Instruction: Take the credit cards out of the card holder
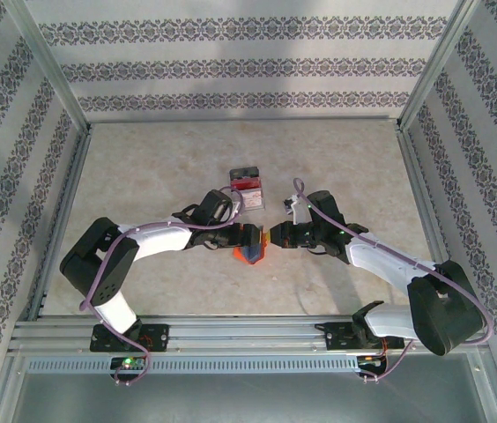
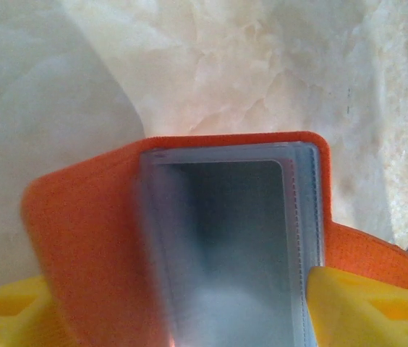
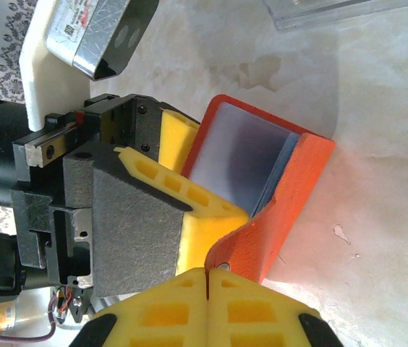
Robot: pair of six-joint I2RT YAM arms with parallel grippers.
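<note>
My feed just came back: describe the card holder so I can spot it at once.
On the beige tabletop, look near the middle, where the left gripper and right gripper meet. The card holder is between them: a small orange folding case, opened, with grey-blue sleeves inside. The clear tray just beyond it has red contents but no orange cover.

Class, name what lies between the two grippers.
The orange card holder lies between the left gripper and the right gripper, clearest in the top external view.

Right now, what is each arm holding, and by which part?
The right fingers pinch the card holder by its flap's corner. The left fingers straddle it; grip unclear.
</note>
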